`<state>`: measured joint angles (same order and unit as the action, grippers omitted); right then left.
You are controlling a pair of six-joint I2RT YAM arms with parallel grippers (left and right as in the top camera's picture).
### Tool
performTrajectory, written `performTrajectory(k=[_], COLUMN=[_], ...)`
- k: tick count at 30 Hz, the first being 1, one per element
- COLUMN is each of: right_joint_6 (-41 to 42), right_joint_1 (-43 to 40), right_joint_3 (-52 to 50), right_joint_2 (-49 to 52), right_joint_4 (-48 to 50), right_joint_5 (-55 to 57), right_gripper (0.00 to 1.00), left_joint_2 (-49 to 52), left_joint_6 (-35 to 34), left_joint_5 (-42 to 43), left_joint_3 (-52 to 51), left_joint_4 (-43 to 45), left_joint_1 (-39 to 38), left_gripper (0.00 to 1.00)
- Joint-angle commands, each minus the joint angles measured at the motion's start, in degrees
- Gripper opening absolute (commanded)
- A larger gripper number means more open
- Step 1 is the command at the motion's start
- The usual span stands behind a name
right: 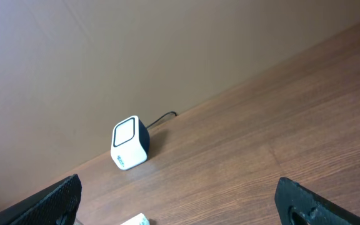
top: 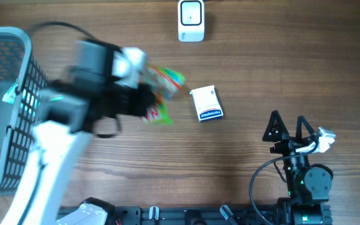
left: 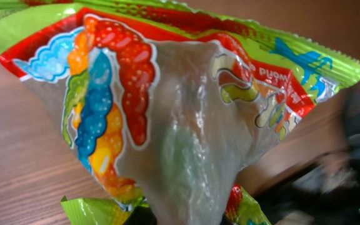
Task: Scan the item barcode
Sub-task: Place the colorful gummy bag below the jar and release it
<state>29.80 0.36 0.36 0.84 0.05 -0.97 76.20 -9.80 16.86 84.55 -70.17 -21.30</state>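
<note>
Crinkly green-and-red plastic gummy-worm bag (left: 186, 125) up close, pinched in the closed jaws of the left gripper (top: 147, 100); hangs over the brown wooden table (top: 261, 56), just beside a small white-and-blue cardboard box (top: 206, 103). White cube-shaped barcode scanner (top: 191, 20) at the far edge, well apart from the bag. Near the front edge, right gripper (top: 287, 120), jaws spread wide, holding nothing.

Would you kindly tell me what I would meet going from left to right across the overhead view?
mesh basket → candy bag → small white box → right tool
</note>
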Motion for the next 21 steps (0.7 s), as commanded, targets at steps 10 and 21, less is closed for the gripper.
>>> performTrajectory(k=[10,21], right_joint_6=[0.37,0.37], right_joint_1=[0.33,0.33], right_joint_3=[-0.07,-0.07], right_joint_2=[-0.42,-0.42], right_joint_4=[0.33,0.33], right_joint_5=[1.09,1.11], right_gripper=[1.00,1.00], left_joint_2=[4.87,-0.98], left_joint_6=[-16.35,-15.67], left_joint_5=[-18.82,-27.39], left_joint_3=[-35.69,-31.26], left_joint_4=[31.56,30.10], left_joint_1=[-13.68,-10.93], left_gripper=[0.06,1.00])
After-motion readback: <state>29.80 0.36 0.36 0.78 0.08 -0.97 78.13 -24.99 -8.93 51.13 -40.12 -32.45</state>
